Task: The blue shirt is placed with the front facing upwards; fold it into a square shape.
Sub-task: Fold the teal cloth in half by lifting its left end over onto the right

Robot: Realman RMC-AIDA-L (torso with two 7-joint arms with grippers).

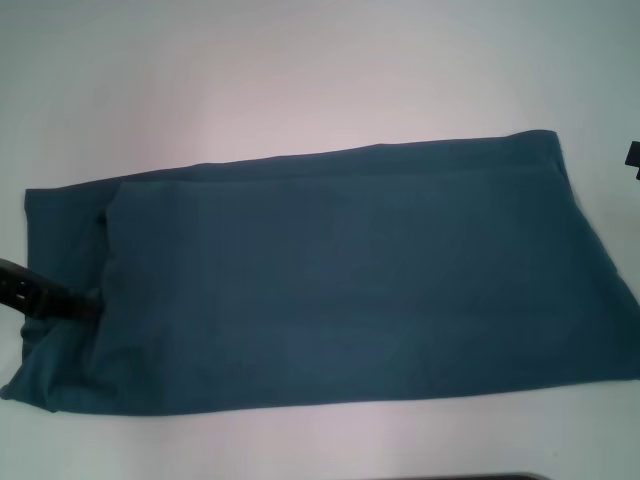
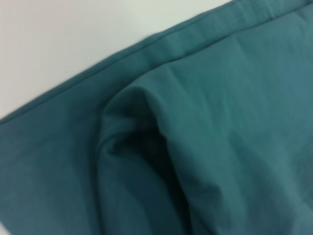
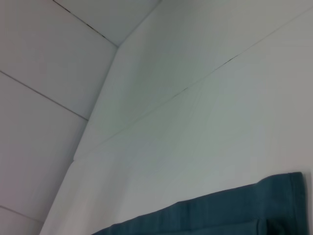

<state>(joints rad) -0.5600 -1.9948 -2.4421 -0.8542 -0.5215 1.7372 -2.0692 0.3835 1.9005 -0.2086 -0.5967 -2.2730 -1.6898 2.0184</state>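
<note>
The blue shirt [image 1: 340, 270] lies flat on the white table as a long band running left to right, with a plain teal surface on top. My left gripper [image 1: 82, 301] comes in from the left edge, and its tip is lost under a folded flap at the shirt's left end. The left wrist view shows that cloth [image 2: 220, 122] close up, with a hem and a deep crease. Only a dark sliver of my right gripper [image 1: 633, 158] shows at the right edge, just off the shirt's far right corner. The right wrist view catches a shirt edge [image 3: 220, 215].
The white table [image 1: 300, 70] stretches bare behind the shirt, and a narrow strip of it shows in front. In the right wrist view, white wall panels [image 3: 73, 58] with thin seams stand beyond the table.
</note>
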